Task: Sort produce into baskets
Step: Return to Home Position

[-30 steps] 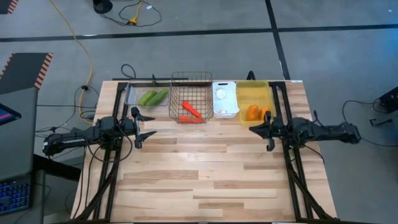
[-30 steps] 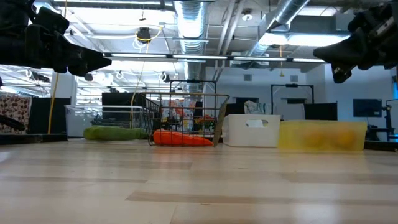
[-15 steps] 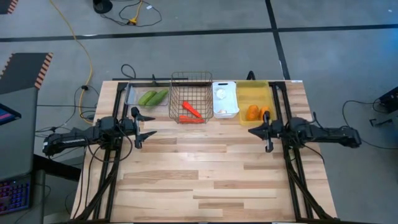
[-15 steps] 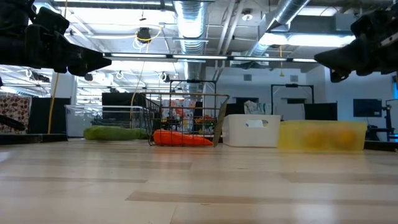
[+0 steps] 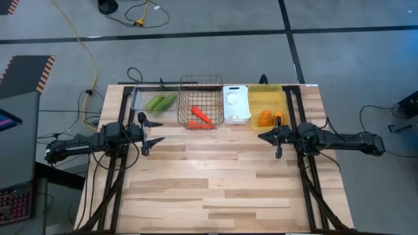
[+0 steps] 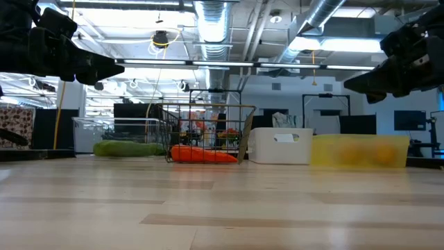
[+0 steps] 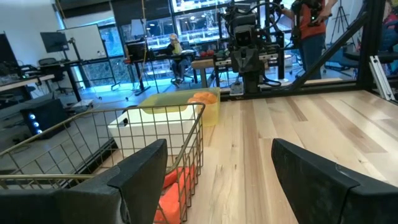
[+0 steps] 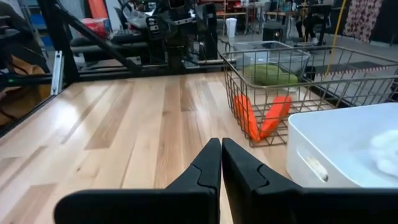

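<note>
Table (image 5: 215, 189), read from the near edge back to 12 o'clock.

At 9 o'clock of table centre: left gripper (image 5: 155, 132), pointing toward 3 o'clock. Its fingers (image 7: 146, 165) are spread wide, with nothing between them.

At 3 o'clock of centre: right gripper (image 5: 262, 137), pointing toward 9 o'clock. Its fingers (image 8: 208, 163) are pressed together tip to tip and hold nothing.

In the low view both grippers hang well above the wood, apart from every basket.

At the 12 o'clock edge four containers stand in a row, side by side. Read from 9 to 3:
- tray (image 5: 138, 101), clear: two cucumbers (image 5: 160, 102) side by side at its 3 o'clock end.
- wire basket (image 5: 182, 104), the tallest: two carrots (image 5: 201, 116) on the floor in its near half. Seen from the right wrist they form a V.
- white bin (image 5: 238, 108): garlic (image 8: 384, 149) inside, white on white; I cannot tell the count.
- yellow bin (image 5: 264, 99): two oranges (image 5: 266, 118) side by side at its near end, close together.

All produce in view sits inside a container.
</note>
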